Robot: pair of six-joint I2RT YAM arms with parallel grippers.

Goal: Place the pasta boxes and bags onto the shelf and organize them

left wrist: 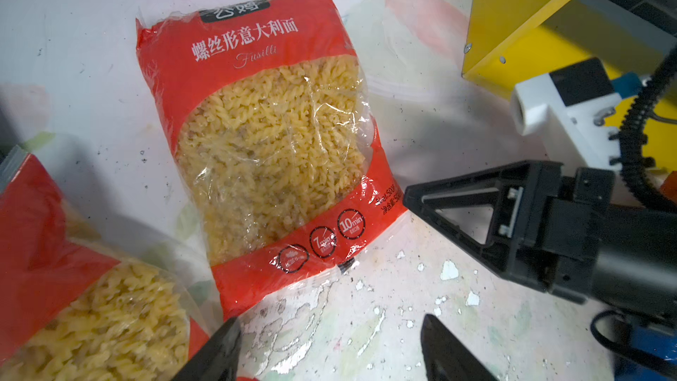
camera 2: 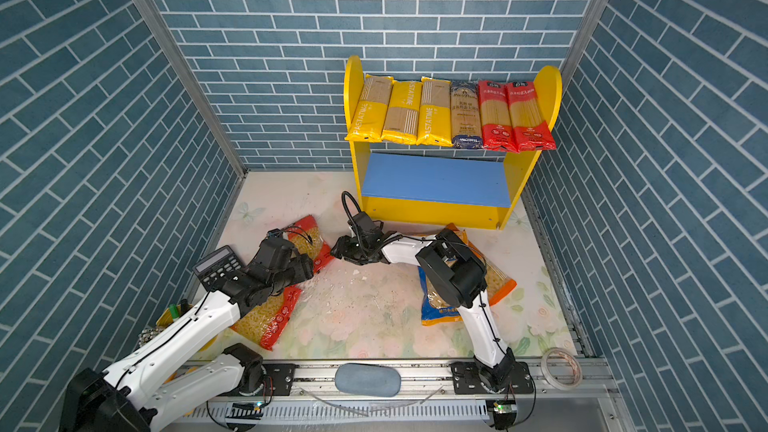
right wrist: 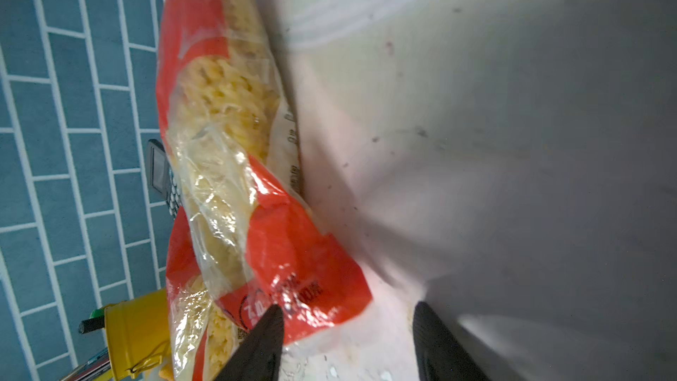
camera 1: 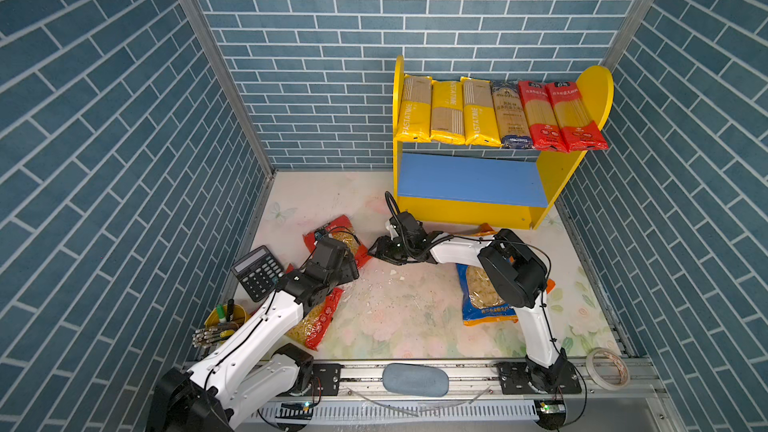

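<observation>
Near the worktop's left edge, the nearer red bag [camera 1: 319, 322] lies flat, partly under the left arm. Just beyond it the red fusilli bag [left wrist: 271, 141] also lies flat, label up, its clear window full of loose spirals. The left gripper [left wrist: 329, 348] hangs just off that bag's sealed end, jaws apart and nothing between them. Toward the middle, the right gripper [right wrist: 348, 335] reaches across, jaws likewise parted, with the same bag's sealed corner against 1 fingertip but not pinched. Right of the middle, a blue bag [camera 1: 482, 300] and an orange bag [camera 2: 498, 280] overlap under the right arm, so 4 bags lie on the worktop. At the far right corner stands the shelf [camera 1: 594, 97], its upper board lined with 6 long packs [camera 1: 478, 114] and its blue lower board bare. The fusilli bag should handle as soft and moderately heavy. Its film looks glossy and slick, and the loose pasta will likely slump toward whichever end hangs lower (brittle contents too, so a hard squeeze across the window risks crushing). The flat sealed strip at either end looks like the surest hold. With 2 grippers at hand, 1 pinch at each end should keep it from sagging.
</observation>
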